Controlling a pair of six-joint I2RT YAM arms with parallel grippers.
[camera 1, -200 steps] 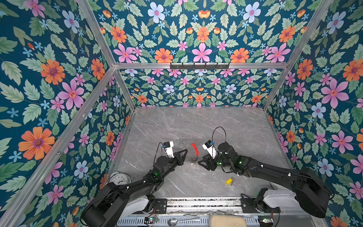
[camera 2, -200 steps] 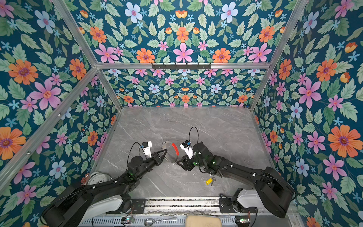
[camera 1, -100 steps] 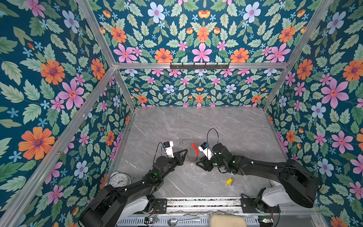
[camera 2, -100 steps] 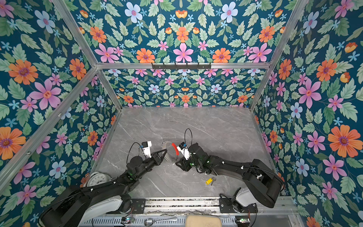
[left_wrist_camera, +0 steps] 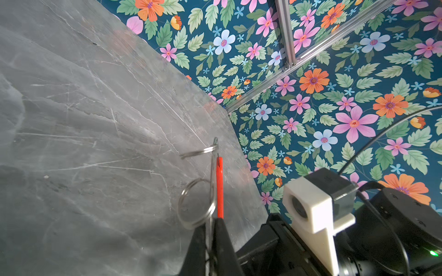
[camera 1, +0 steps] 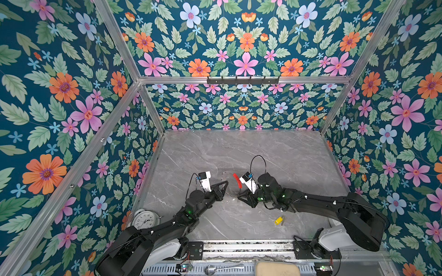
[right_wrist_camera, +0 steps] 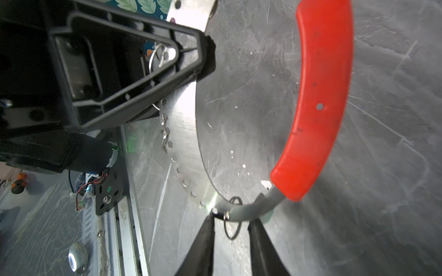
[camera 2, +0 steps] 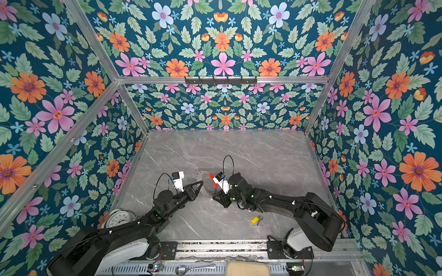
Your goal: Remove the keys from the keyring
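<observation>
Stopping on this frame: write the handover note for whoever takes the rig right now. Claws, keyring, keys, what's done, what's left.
Left claw: shut on the keyring, holding it tilted above the table.
Right claw: jaws apart, set either side of the hoop's low stretch, close to the end of the red sleeve.
Yellow-tag key: off the ring, lying on the table beside the right arm.
Done: that key is removed.
Left: no other key shows clearly. Check the hoop near the right claw before pulling.
</observation>
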